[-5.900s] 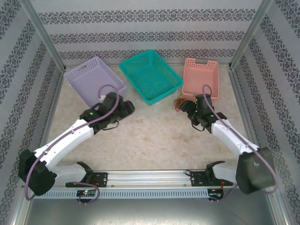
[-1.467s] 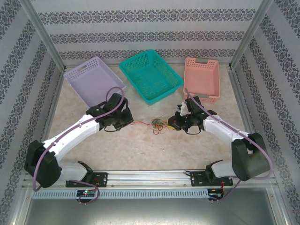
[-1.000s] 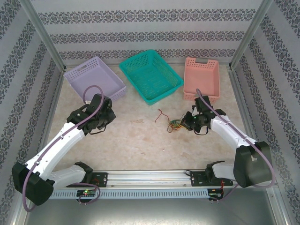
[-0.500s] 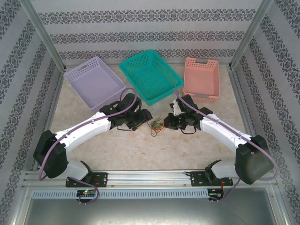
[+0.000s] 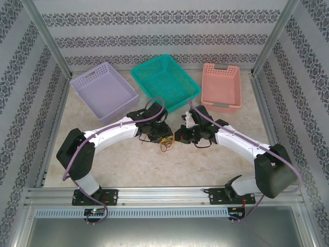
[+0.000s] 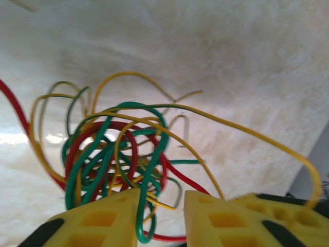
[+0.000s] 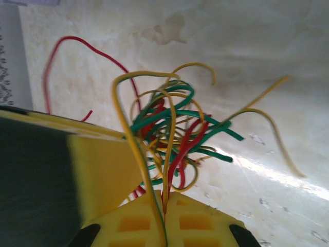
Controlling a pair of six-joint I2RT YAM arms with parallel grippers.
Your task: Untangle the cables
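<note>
We judge the cables [image 6: 123,154] light, floppy, snag-prone; right gripper [image 7: 165,206] pinched on several strands; left gripper [image 6: 161,203] narrowly apart around a green loop; we'd grab one loose end.

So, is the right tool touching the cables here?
Touching. The right wrist view shows the right tool shut on the cables: red, yellow and green strands run straight into the seam between its yellow fingers.

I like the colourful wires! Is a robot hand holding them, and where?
The right gripper pinches the cables by a few strands at the tangle's edge. The left gripper is open around a green loop.
</note>
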